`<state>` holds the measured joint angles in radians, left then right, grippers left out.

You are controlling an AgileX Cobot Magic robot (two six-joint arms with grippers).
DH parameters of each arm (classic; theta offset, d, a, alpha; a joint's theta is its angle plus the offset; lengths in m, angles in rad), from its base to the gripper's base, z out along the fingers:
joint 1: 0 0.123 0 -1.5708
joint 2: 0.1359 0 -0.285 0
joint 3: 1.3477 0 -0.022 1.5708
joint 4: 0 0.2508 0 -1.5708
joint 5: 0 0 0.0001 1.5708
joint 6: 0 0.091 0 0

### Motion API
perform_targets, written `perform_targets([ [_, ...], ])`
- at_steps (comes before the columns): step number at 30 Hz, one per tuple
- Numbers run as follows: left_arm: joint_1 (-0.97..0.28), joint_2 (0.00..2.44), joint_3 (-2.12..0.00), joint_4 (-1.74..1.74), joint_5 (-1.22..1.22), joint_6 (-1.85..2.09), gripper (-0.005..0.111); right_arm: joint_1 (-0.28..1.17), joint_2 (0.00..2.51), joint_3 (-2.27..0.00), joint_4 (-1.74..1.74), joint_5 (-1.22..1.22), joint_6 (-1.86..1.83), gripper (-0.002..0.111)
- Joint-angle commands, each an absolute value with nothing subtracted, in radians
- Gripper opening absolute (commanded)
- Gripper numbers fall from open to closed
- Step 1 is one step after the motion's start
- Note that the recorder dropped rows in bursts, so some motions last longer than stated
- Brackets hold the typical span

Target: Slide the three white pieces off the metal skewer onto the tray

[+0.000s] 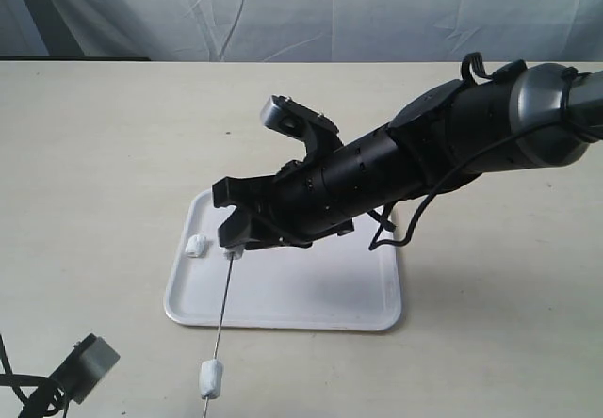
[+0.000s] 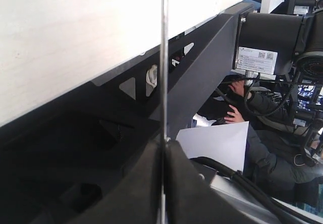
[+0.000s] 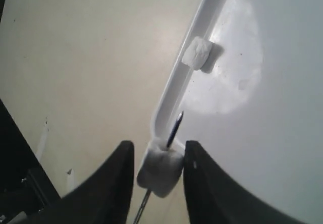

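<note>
The white tray (image 1: 311, 286) lies on the table. One white piece (image 1: 196, 246) rests inside its left rim (image 3: 199, 53). The thin metal skewer (image 1: 223, 305) slants from below the front table edge up to the tray's left side. A second piece (image 3: 160, 171) sits just under the skewer's tip (image 3: 174, 128), between the fingers of my open right gripper (image 3: 159, 146), with a gap on one side. A third piece (image 1: 211, 378) sits low on the skewer near the table's front edge. My left gripper (image 2: 164, 142) is shut on the skewer (image 2: 164, 57).
The right arm (image 1: 424, 154) reaches across the tray from the right, with loose cables (image 1: 405, 220) hanging over the tray's right side. The left wrist camera (image 1: 85, 366) shows at the bottom left. The left wrist view looks past the table's dark frame (image 2: 202, 67).
</note>
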<state>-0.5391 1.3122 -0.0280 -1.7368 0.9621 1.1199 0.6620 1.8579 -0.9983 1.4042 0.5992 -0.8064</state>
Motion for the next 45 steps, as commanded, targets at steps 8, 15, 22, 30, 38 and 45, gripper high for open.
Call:
perform_targets([
  [8, -0.55, 1.314, -0.036, -1.744, 0.975, 1.162, 0.0, 0.659, 1.86, -1.002, 1.397, 0.627, -0.814, 0.042],
  [15, -0.55, 1.314, -0.06, -1.744, 0.992, 1.162, 0.0, 0.659, 1.86, -1.002, 1.395, 0.646, -0.814, 0.033],
  [22, -0.55, 1.314, -0.06, -1.744, 0.99, 1.162, 0.0, 0.659, 1.86, -1.002, 1.395, 0.645, -0.814, 0.032],
  [30, -0.55, 1.314, -0.06, -1.744, 0.991, 1.161, 0.0, 0.659, 1.86, -1.002, 1.395, 0.648, -0.814, 0.032],
  [38, -0.55, 1.314, -0.06, -1.744, 0.991, 1.161, 0.0, 0.659, 1.86, -1.002, 1.395, 0.642, -0.814, 0.032],
  [45, -0.55, 1.314, -0.06, -1.744, 1.002, 1.161, 0.0, 0.659, 1.86, -1.002, 1.395, 0.626, -0.834, 0.019],
])
